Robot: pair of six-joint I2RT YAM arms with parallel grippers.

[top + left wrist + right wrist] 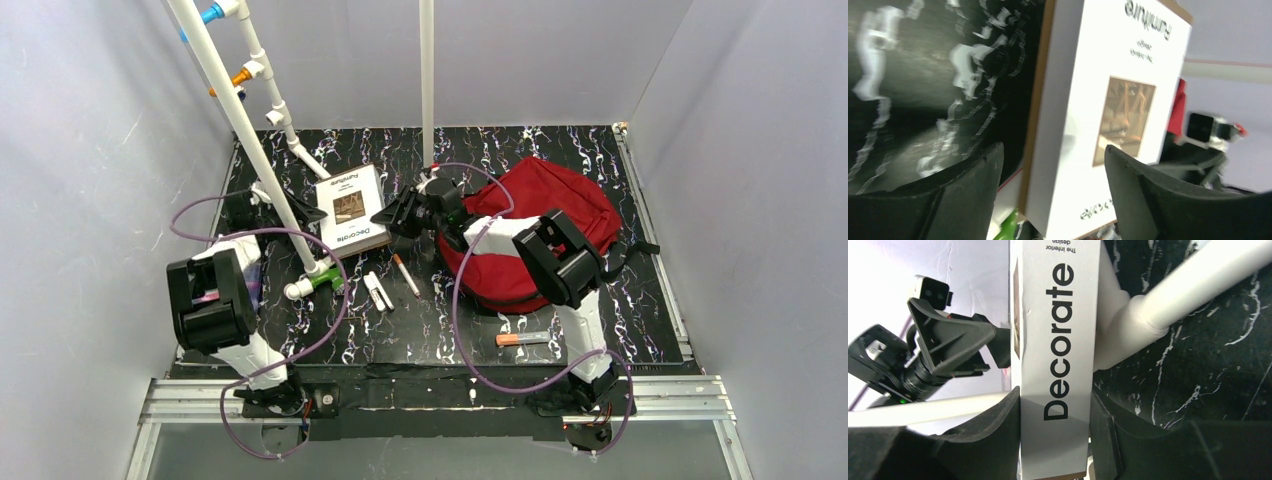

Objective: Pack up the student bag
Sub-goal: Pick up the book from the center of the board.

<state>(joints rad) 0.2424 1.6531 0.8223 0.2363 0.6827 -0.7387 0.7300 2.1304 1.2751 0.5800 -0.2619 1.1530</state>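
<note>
The dark-red student bag lies at the back right of the table, partly hidden by my right arm. A white book with "Decorate" on its spine rests left of the bag, against a white pipe. My right gripper is shut on the spine, with both fingers flush against it. At the book's opposite edge, my left gripper is open. The book's cover shows between its spread fingers, and neither finger touches it.
A white pipe frame slants over the back left, and its foot lies by the book. A white pole stands at the back. A thin pen, a white marker and an orange-capped pen lie in front.
</note>
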